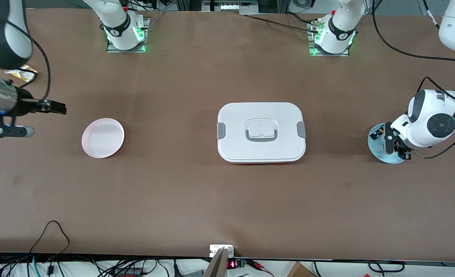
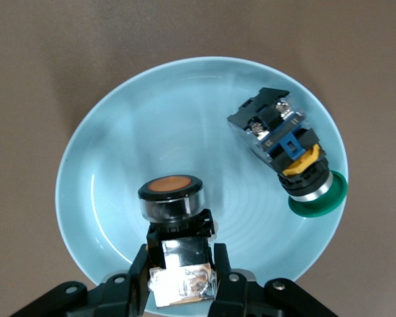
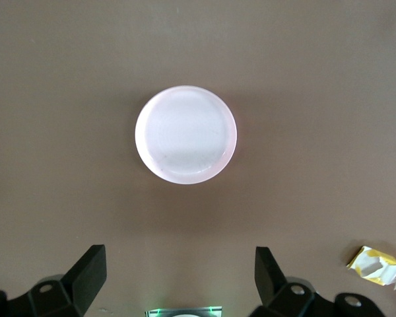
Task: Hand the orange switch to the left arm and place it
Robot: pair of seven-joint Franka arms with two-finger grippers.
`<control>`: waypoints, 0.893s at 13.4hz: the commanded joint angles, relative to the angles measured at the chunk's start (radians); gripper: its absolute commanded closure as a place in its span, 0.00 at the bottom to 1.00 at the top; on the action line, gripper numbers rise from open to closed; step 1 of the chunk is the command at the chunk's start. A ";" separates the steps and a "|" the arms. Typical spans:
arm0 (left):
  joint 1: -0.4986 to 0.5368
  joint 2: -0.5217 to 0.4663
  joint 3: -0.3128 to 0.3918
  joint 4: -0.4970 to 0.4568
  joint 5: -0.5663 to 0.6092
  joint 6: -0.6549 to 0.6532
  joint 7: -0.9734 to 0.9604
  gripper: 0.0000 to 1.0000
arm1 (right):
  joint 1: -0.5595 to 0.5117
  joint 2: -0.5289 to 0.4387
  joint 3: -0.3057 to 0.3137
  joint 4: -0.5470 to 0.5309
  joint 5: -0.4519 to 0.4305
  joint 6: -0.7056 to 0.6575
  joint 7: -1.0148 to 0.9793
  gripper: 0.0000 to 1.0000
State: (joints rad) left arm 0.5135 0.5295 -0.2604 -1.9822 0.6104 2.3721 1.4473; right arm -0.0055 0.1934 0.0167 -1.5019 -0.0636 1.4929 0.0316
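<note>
- Two round glossy plates sit on the matte brown desk [image 1: 227, 200]: a pale blue plate [image 2: 119, 172] at the left arm's end and a pink plate [image 1: 103, 137] at the right arm's end.
- One flat white plastic box [image 1: 261, 132] with rounded corners and grey side clips lies between them.
- Two push-button switches lie in the blue plate: the orange switch [image 2: 171, 198], a black cylinder with an orange cap, and a green-capped switch [image 2: 290, 155] with blue and yellow parts.
- Left pincer [image 2: 182, 274] is low in the blue plate, clenched on the orange switch's metallic body.
- Right pincer [image 3: 181, 267] hovers released over the desk near the pink plate.
- One crumpled yellow wrapper [image 1: 22, 73] lies at the right arm's end.
</note>
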 commanded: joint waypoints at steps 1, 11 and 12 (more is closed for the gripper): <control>0.014 0.014 -0.010 0.000 0.022 0.022 -0.021 0.81 | 0.027 -0.024 -0.020 0.059 0.028 -0.101 0.011 0.00; 0.005 -0.083 -0.064 0.022 0.017 -0.166 -0.051 0.00 | 0.013 -0.184 -0.031 -0.124 0.065 0.030 -0.019 0.00; 0.007 -0.118 -0.101 0.029 0.009 -0.247 -0.073 0.00 | 0.013 -0.184 -0.032 -0.124 0.079 0.049 -0.019 0.00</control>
State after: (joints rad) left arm 0.5178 0.5003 -0.2967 -1.9532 0.6104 2.2577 1.4211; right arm 0.0061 0.0195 -0.0090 -1.6224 -0.0127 1.5132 0.0214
